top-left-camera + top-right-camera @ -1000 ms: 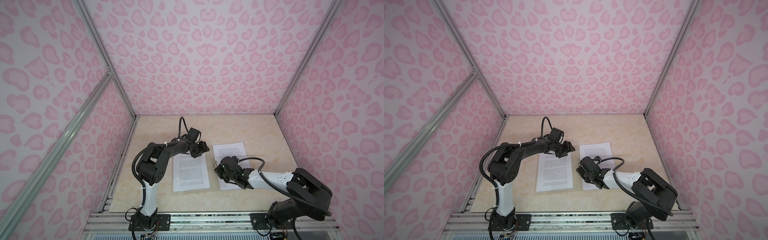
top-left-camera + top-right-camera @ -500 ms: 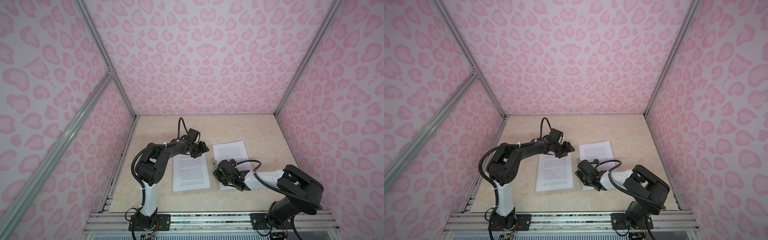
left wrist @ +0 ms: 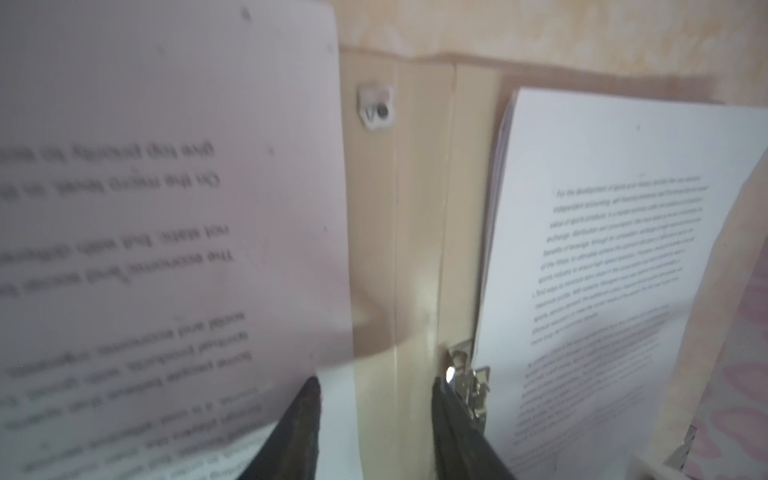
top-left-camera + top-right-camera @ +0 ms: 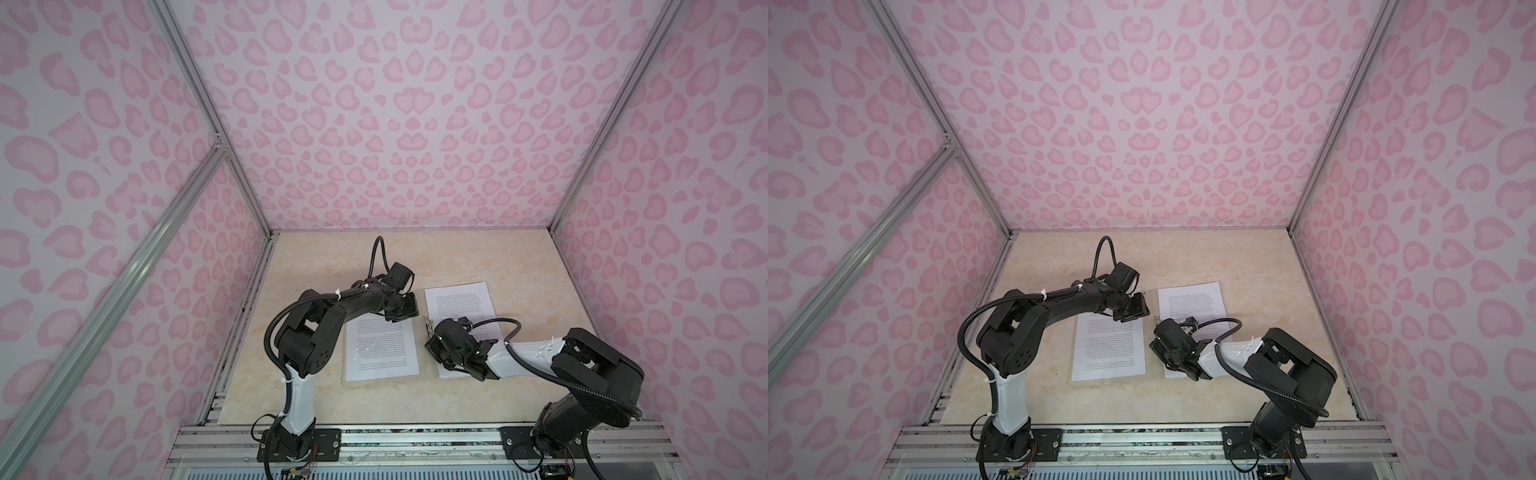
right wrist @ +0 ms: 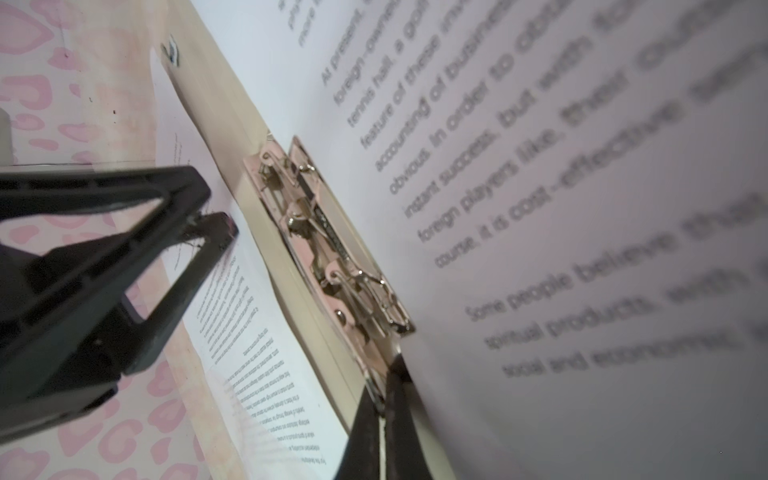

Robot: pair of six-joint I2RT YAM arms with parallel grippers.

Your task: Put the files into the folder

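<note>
The beige folder [image 4: 382, 382] [image 4: 1108, 381] lies open and flat on the table. One printed sheet of the files [image 4: 380, 353] [image 4: 1108, 349] lies on its left half, and a stack of files [image 4: 461, 303] [image 3: 602, 249] on its right half. My left gripper [image 4: 404, 314] [image 3: 378, 415] is open at the far end of the spine [image 3: 415, 249], straddling it; a sheet [image 3: 166, 187] lies flat beneath one finger. My right gripper [image 4: 430, 345] [image 5: 380, 419] is shut on the end of the metal clip [image 5: 332, 257] on the spine.
Pink patterned walls [image 4: 395, 124] close in the table on three sides, with aluminium posts at the corners. The marble-look tabletop [image 4: 478, 257] stretches behind the folder. Both arm bases stand on the front rail [image 4: 415, 440].
The left jaws have drawn closer together over the spine. The right arm has shifted a little to the left, its gripper still shut at the clip. The sheets lie as before.
</note>
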